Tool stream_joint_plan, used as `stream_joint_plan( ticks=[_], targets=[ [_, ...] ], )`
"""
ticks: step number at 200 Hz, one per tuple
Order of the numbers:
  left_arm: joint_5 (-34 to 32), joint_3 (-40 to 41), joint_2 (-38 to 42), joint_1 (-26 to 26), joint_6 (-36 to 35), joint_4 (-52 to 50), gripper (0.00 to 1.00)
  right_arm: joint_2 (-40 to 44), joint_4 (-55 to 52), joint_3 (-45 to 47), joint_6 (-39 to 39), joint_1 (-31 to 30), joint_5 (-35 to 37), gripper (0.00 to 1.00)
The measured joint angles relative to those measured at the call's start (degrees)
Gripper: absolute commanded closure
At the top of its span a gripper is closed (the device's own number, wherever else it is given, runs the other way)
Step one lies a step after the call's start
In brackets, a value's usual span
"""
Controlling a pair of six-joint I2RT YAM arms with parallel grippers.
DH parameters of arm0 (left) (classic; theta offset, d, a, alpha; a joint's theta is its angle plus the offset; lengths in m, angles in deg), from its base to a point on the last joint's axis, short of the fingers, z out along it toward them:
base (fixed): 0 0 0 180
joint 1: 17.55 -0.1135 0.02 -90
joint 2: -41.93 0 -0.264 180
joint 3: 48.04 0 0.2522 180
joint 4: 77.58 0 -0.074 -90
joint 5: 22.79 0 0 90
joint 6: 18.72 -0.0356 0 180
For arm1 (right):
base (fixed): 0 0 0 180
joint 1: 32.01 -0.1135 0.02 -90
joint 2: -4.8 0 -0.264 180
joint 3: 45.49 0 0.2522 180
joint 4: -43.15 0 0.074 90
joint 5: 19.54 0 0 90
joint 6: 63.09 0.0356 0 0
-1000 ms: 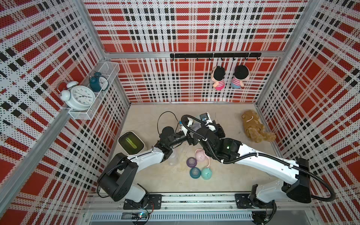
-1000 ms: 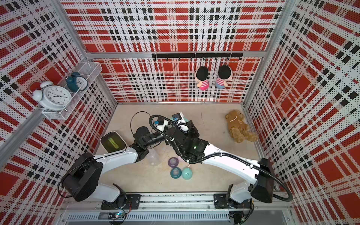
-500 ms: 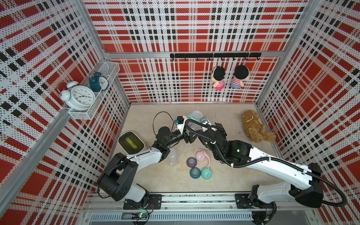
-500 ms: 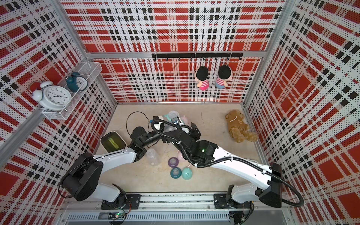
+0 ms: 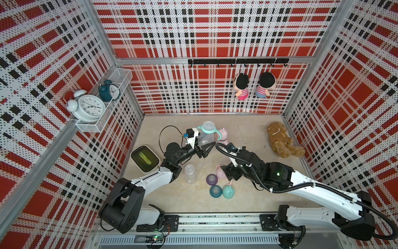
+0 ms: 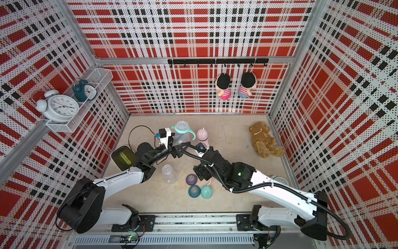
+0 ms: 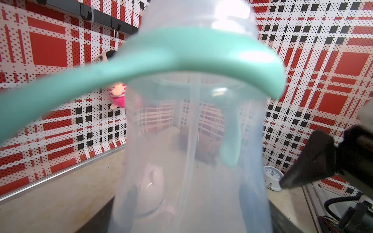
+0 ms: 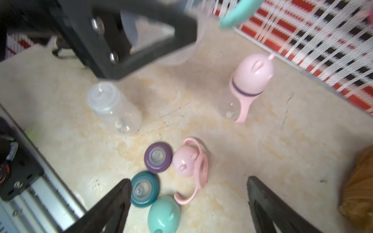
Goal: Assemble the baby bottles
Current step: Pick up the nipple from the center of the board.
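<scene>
In both top views three bottles are counted. Near the centre of the frame the teal-ringed bottle (image 5: pixel 204 135) is held above the desk (image 5: pixel 193 204) by the left tool (image 5: pixel 202 147), which is clenched on it, so that its base is hidden by the fingers. Just to its right the capped pink bottle (image 5: pixel 224 138) is seen, its foot covered by the right arm's cable. Lower down the bare bottle (image 5: pixel 190 173) is set apart. The right tool (image 5: pixel 228 173) is turned downward, and its fingers are hidden under its own wrist.

In the left wrist view the frame is filled by the blurred teal-ringed bottle (image 7: pixel 191 151), whose mouth is cut off at the top edge. The pink bottle (image 7: pixel 151 185) is only dimly made out through its wall.

In the right wrist view the right tool (image 8: pixel 187 180) is seen released, its fingers spread wide and cut off at the lower edge. Two collars are counted, the purple collar (image 8: pixel 158 157) and the teal collar (image 8: pixel 144 188). Two loose caps are also counted, the pink cap (image 8: pixel 184 161) and the teal cap (image 8: pixel 164 213). One pink handle ring (image 8: pixel 199 175) lies by the pink cap.
</scene>
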Motion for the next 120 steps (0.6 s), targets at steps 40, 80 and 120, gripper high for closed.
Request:
stream_joint_plan(
  ticks=[40,80,120],
  targets=[
    [-1.0,0.0,2.0,-0.3,-0.6,-1.4,1.0,-0.9,1.6,8.0,2.6,-0.4,-7.6,0.12],
    [-2.3,0.0,2.9,-0.8,-0.6,-2.5,1.0,-3.7,6.8,14.4,3.6,-4.5,-10.3,0.14],
    [-2.7,0.0,3.6,-0.9,-0.6,-3.9,1.0,-9.8,12.2,16.1,3.8,-7.1,-11.6,0.12]
  ],
)
